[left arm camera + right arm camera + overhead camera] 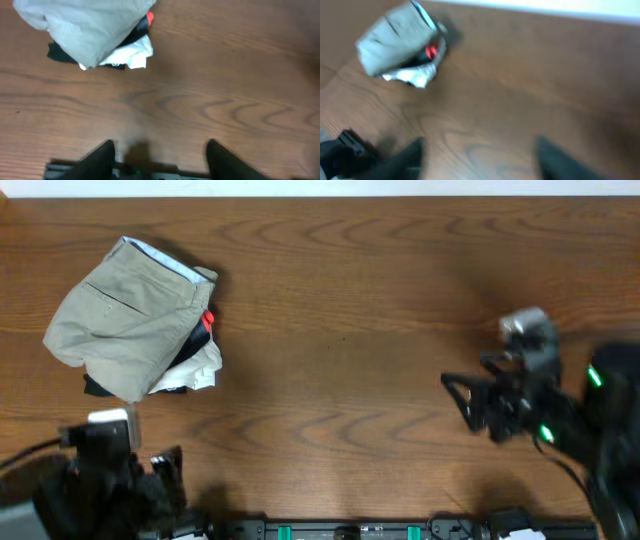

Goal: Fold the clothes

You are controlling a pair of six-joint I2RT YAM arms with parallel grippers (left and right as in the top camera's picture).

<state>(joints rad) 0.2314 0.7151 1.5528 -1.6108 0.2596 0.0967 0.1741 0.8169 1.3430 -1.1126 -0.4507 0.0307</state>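
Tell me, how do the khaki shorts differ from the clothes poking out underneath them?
The khaki shorts are grey-green with a pale blue waistband; the pile underneath is white and black with a red bit. The shorts lie folded on top; the pile is crumpled and mostly hidden. Both rest on the wooden table.

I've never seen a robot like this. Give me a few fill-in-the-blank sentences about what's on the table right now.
1. The khaki shorts lie folded on ____ of the pile of other garments.
2. Among the white and black cloth in that pile shows a small bit coloured ____.
3. The left claw and the right claw stand open, and each holds ____.
Missing words: top; red; nothing.
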